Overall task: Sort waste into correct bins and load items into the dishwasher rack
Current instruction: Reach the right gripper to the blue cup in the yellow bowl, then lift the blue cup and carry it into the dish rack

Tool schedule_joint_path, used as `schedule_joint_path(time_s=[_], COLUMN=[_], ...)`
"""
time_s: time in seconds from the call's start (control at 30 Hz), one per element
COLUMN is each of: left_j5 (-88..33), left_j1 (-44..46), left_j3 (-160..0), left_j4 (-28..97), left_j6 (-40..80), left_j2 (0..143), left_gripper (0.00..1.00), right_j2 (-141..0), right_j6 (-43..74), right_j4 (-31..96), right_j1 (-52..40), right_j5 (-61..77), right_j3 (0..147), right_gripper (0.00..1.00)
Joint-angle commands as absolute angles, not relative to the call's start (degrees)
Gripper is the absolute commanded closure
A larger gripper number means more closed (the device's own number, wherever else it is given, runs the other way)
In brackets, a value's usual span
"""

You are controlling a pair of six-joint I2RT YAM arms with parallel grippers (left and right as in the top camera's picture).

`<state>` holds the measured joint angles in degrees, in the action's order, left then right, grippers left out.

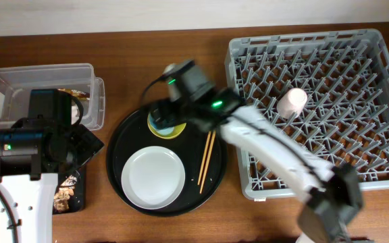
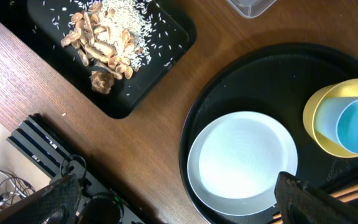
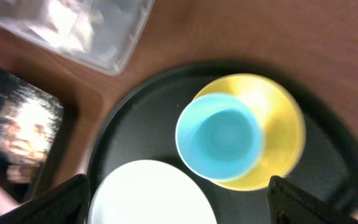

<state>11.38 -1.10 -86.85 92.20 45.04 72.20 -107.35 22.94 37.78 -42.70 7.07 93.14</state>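
The pale grey plate (image 1: 152, 177) lies on the round black tray (image 1: 123, 145), and shows in the left wrist view (image 2: 241, 162) and the right wrist view (image 3: 148, 196). The light blue cup (image 3: 219, 137) stands in the yellow bowl (image 3: 278, 124) at the tray's far side. The chopsticks (image 1: 206, 162) lie at the tray's right. The pink cup (image 1: 292, 102) lies in the grey rack (image 1: 383, 61). My right gripper (image 1: 166, 116) hovers open (image 3: 179, 205) over the cup and bowl. My left gripper (image 1: 85, 147) is open and empty (image 2: 179, 208). Rice and brown scraps (image 2: 107, 37) lie in the shallow black tray (image 2: 160, 62).
The clear tub (image 1: 19, 77) stands at the far left with a brownish wrapper (image 1: 75, 92) inside; blurred white shapes show in it in the right wrist view (image 3: 73, 25). My left arm covers much of the shallow black tray from overhead. The right arm reaches across the rack's front-left corner.
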Motion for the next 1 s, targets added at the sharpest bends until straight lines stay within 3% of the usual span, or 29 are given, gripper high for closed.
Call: schedule_joint_path(time_s=[0.0,0.1,0.27,0.5,0.6,0.73,0.8,0.87,0.97], left_j5=[11.57,11.55,11.57,11.57,11.57,11.57,11.57,11.57,11.55], left_j1=[-1.3,-1.3,-1.3,-1.3,-1.3,-1.3,-1.3,-1.3,-1.3], left_j3=[-87.22,-87.22,-87.22,-87.22,-87.22,-87.22,-87.22,-87.22,-87.22], left_j4=[92.27,92.27,92.27,92.27,92.27,92.27,92.27,92.27,92.27], left_j6=[44.97,44.97,44.97,44.97,44.97,44.97,44.97,44.97,44.97], left_j2=[71.7,71.7,71.7,71.7,71.7,71.7,71.7,71.7,71.7], left_gripper=[0.01,0.01,0.01,0.01,0.01,0.01,0.0,0.0,0.01], right_j2=[-111.37,-113.75,-117.93,-121.19,-121.16,-121.12,-121.12,-121.1,-120.11], right_j6=[22.28,19.35,18.52,14.96,15.0,15.44,15.44,15.44,15.46], right_j4=[36.95,36.82,36.03,34.44,34.41,34.33,34.85,35.18,37.01], right_j1=[-46.48,-49.06,-51.51,-52.25,-52.27,-52.21,-52.21,-52.21,-52.07], right_j5=[-4.12,-6.76,-13.13,-14.2,-14.26,-14.24,-14.24,-14.22,-14.24], right_j3=[92.95,92.95,92.95,92.95,92.95,93.71,94.94,95.88,98.0], right_gripper=[0.08,0.1,0.29,0.37,0.6,0.75,0.9,0.96,0.96])
